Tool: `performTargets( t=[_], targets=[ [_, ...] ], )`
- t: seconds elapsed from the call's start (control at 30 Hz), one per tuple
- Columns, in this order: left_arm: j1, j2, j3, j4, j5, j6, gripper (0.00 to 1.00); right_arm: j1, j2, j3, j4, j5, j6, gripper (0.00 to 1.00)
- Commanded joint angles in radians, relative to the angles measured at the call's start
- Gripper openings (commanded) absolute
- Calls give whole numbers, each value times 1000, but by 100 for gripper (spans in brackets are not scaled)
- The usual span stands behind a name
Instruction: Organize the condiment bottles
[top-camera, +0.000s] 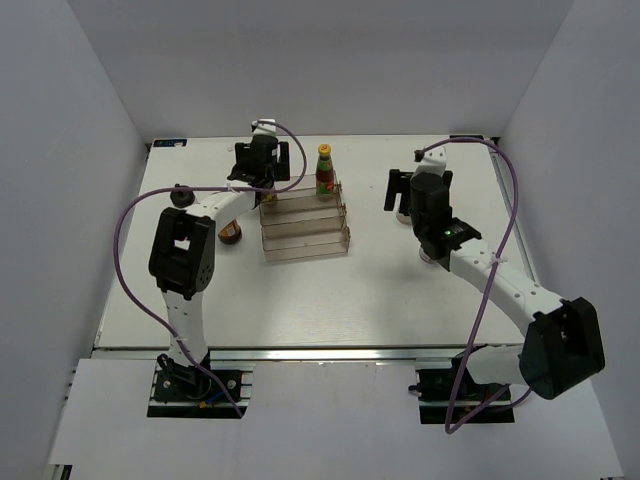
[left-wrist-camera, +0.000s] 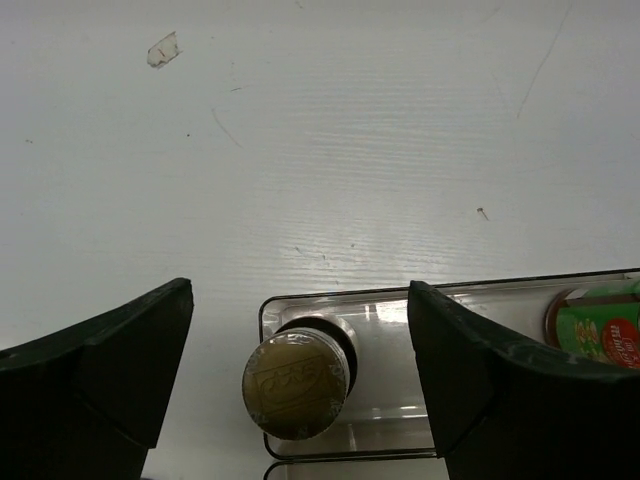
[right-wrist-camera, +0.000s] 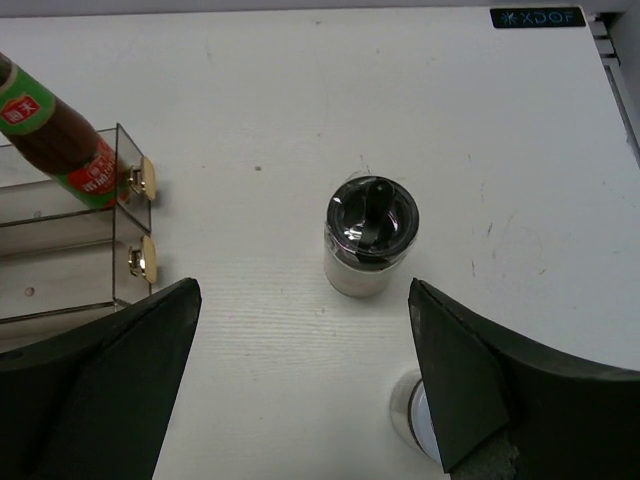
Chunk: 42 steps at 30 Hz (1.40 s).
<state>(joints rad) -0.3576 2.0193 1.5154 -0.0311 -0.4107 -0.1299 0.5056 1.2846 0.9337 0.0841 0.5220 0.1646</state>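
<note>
The slim brown bottle (left-wrist-camera: 298, 385), gold-capped, stands at the left end of the clear rack's (left-wrist-camera: 450, 300) top step. My left gripper (left-wrist-camera: 298, 290) is open above it, one finger on each side, not touching. The tall red-sauce bottle (top-camera: 324, 170) with yellow cap stands further right on the same step and also shows in the left wrist view (left-wrist-camera: 600, 330). The red-lidded dark jar (top-camera: 230, 232) sits on the table left of the rack (top-camera: 305, 228). My right gripper (right-wrist-camera: 305, 285) is open and empty, with the black-topped white shaker (right-wrist-camera: 371, 235) ahead of it. The white-lidded jar (right-wrist-camera: 420, 420) is partly hidden by its right finger.
White walls enclose the table on the left, back and right. My left arm (top-camera: 185, 250) stretches past the red-lidded jar. The rack's lower steps (right-wrist-camera: 60, 280) hold nothing. My right gripper (top-camera: 412, 188) hangs right of the rack.
</note>
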Motion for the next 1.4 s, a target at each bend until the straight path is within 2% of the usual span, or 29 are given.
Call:
performTargets(
  t=[0.0, 0.1, 0.3, 0.47, 0.7, 0.83, 1.1, 1.17, 1.2, 1.27, 1.3, 1.37],
  targets=[
    [-4, -88, 40, -21, -22, -4, 98, -41, 30, 79, -76, -11, 48, 89],
    [-4, -120, 48, -35, -8, -8, 98, -88, 73, 132, -188, -57, 85, 89],
    [-4, -234, 34, -49, 4, -22, 98, -157, 183, 214, -268, -148, 107, 89],
    [-4, -385, -55, -89, 12, -43, 98, -187, 283, 264, -268, -201, 92, 89],
    [-4, -597, -254, -200, -123, -183, 98, -211, 419, 344, -256, -217, 85, 89],
    [-4, -677, -368, -185, -168, -223, 98, -229, 472, 366, -244, -185, 111, 89],
    [-4, -696, -373, -216, -206, -243, 98, -239, 556, 425, -208, -178, 110, 88],
    [-4, -696, -370, -222, -226, -244, 98, -239, 561, 425, -204, -178, 112, 84],
    [-4, -696, -370, -231, -232, -246, 98, -240, 556, 422, -199, -181, 112, 76],
    [-4, -697, -370, -237, -241, -247, 98, -240, 547, 415, -184, -189, 104, 68],
    [-3, -699, -370, -239, -244, -247, 98, -239, 542, 409, -181, -188, 105, 57],
    [-4, -702, -373, -240, -249, -247, 98, -239, 521, 399, -167, -186, 102, 42]
  ],
)
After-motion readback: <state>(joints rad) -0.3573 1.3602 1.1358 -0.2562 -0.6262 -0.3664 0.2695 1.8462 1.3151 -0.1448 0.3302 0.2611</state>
